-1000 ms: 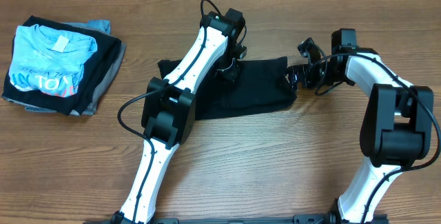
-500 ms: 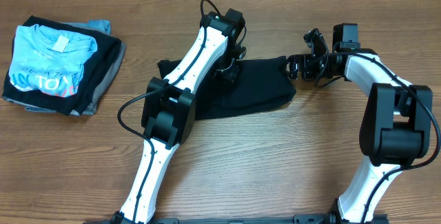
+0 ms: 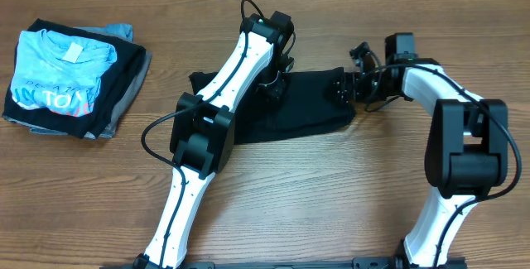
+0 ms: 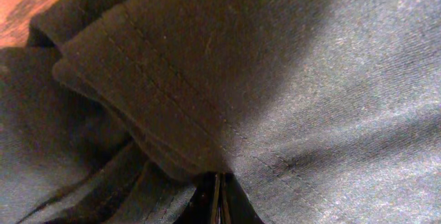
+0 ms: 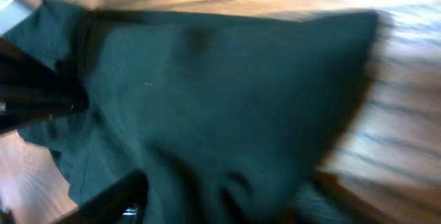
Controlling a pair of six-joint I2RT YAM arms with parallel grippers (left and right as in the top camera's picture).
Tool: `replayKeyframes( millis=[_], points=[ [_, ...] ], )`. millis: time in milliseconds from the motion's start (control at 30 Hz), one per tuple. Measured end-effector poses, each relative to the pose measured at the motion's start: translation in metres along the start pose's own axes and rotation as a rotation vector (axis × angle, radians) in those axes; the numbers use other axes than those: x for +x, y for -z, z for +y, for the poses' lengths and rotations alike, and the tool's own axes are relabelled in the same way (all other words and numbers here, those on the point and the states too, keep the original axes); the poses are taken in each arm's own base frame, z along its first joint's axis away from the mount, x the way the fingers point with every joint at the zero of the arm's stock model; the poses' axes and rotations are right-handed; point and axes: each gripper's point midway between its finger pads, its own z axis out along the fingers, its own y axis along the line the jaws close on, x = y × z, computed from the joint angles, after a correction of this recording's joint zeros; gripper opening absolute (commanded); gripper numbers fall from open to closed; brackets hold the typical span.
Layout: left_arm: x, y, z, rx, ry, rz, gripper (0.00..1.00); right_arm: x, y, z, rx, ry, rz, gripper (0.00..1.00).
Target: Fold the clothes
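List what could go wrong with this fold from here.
1. The left end effector pinches a bunched, layered hem of the black fabric garment; pulling may drag several layers.
2. The right end effector sits open at the garment's right edge and could miss it or snag.

Black garment [image 3: 310, 103], blue printed shirt [image 3: 58, 70]

Black cloth garment [image 3: 310, 108] lies at the middle of the brown wooden tabletop [image 3: 331, 203]. Stack of folded shirts [image 3: 70, 79] sits at far left, well apart from it. Left end effector [image 3: 276, 88] is on the garment's rear middle. Right end effector [image 3: 346, 88] is at the garment's right rear corner.
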Motion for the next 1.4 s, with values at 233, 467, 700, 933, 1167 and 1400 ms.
replayKeyframes(
  millis=[233,467,700,933,1167,1400],
  points=[
    [-0.002,0.0,0.0,-0.003,-0.001,-0.006,0.04,-0.007,-0.001,-0.004,0.027,0.03,-0.023,0.04],
    [-0.032,0.032,-0.023,0.116,-0.022,-0.138,0.04,-0.009,0.028,-0.043,0.071,-0.048,-0.071,0.04],
    [-0.072,0.161,-0.052,0.211,-0.073,-0.511,0.11,-0.007,0.049,-0.048,0.153,-0.019,-0.056,0.04],
    [-0.061,0.193,0.011,0.179,0.13,-0.559,0.05,-0.049,0.149,-0.05,0.325,0.048,-0.15,0.04],
    [-0.053,0.198,0.083,0.135,0.264,-0.573,0.09,-0.058,0.145,-0.024,0.337,0.133,-0.131,0.04],
    [-0.051,0.198,0.089,0.132,0.275,-0.574,0.09,-0.058,0.096,0.031,0.319,0.178,-0.065,0.05]
  ],
)
